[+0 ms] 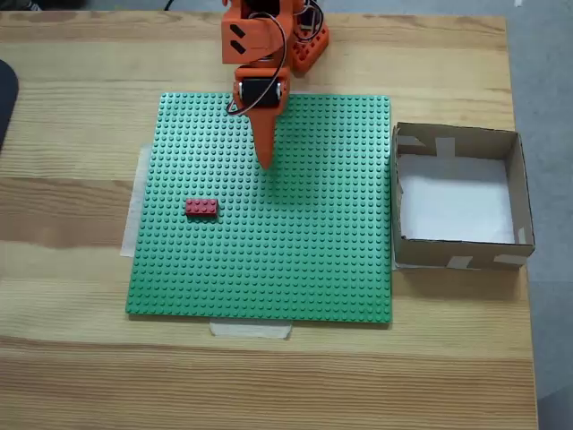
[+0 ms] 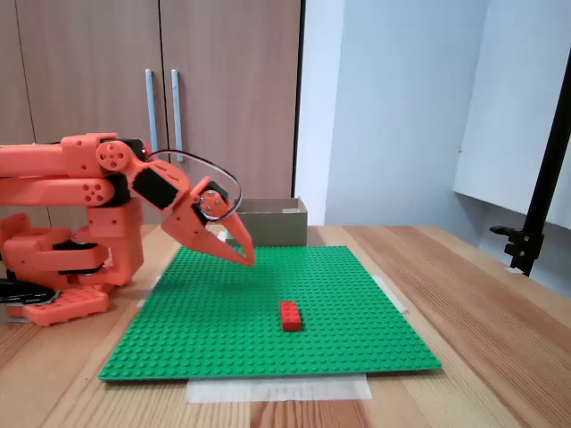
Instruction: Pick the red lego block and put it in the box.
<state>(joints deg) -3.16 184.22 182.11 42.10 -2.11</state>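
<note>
Pale wooden tabletop (image 1: 81,134) carried a green baseplate (image 1: 295,269), taped down at its edges. On that baseplate the red lego block (image 1: 201,208) lay flat, apart from the orange gripper (image 1: 266,161), which hung above the studs with fingers closed together, holding nothing. Beside the baseplate sat the box (image 1: 519,193), open-topped

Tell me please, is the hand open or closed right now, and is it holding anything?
Hand: closed and empty, raised above the green baseplate; the red lego block lies apart from it on the plate.
</note>
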